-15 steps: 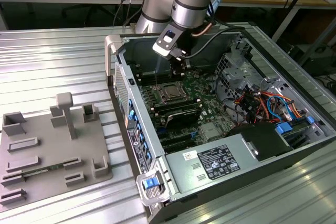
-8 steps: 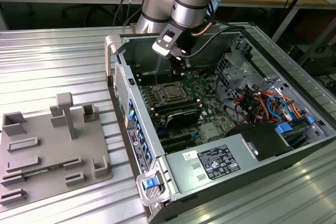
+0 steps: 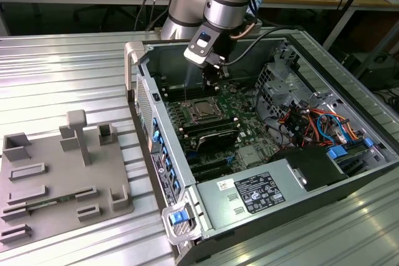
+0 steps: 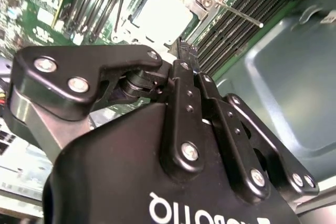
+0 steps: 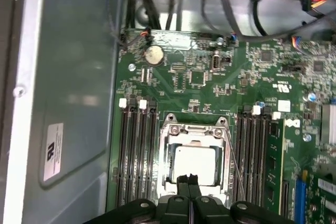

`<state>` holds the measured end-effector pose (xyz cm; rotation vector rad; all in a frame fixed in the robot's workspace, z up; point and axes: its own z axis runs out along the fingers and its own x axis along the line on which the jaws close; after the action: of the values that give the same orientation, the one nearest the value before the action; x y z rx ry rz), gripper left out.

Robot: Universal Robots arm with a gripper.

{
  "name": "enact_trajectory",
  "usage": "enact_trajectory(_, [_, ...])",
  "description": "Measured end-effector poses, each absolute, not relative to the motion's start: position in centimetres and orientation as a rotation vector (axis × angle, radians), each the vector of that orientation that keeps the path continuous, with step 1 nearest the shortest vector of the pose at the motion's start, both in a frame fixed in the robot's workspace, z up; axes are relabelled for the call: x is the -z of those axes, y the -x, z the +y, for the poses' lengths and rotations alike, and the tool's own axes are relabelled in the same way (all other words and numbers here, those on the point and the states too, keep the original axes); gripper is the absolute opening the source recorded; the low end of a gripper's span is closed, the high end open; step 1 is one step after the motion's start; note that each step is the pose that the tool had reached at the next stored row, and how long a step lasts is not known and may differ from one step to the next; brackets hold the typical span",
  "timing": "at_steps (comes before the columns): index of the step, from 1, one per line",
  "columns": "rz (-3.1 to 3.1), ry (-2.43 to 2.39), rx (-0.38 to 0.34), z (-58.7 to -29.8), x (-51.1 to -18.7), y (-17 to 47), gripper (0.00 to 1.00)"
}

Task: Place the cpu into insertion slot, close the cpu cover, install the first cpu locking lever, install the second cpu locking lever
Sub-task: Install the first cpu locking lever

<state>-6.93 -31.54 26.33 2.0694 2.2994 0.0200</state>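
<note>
Inside the open computer case (image 3: 293, 42), the gripper (image 5: 187, 180) hovered over one edge of the cpu (image 5: 195, 162), its fingers pressed together and carrying nothing. The chip sat in the insertion slot (image 3: 189, 108) with the cpu cover (image 5: 194, 129) lying flat around it. A thin locking lever (image 4: 239, 14) angled up clear of the socket, apparently unlatched. The joined fingers were likely meant as a single pushing tip. A white sticker (image 5: 52, 150) on the case wall and the power supply label (image 3: 259, 191) carried print too fine to make out.
</note>
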Motion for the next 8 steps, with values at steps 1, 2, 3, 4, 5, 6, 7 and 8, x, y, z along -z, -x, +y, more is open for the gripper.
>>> enact_trajectory(1, [2.317, -2.049, -0.021, -31.54, -26.33, 6.93, 0.11])
enact_trajectory(2, [2.346, -2.017, -0.022, -31.55, -26.33, 6.93, 0.11])
enact_trajectory(3, [2.378, -1.979, -0.023, -31.55, -26.33, 6.93, 0.11])
enact_trajectory(4, [2.416, -1.933, -0.024, -31.55, -26.32, 6.93, 0.11])
enact_trajectory(5, [2.461, -1.876, -0.026, -31.54, -26.31, 6.93, 0.11])
enact_trajectory(6, [2.483, -1.848, -0.027, -31.54, -26.31, 6.93, 0.11])
enact_trajectory(7, [2.502, -1.822, -0.028, -31.55, -26.30, 6.93, 0.11])
enact_trajectory(8, [2.536, -1.775, -0.029, -31.55, -26.29, 6.93, 0.11])
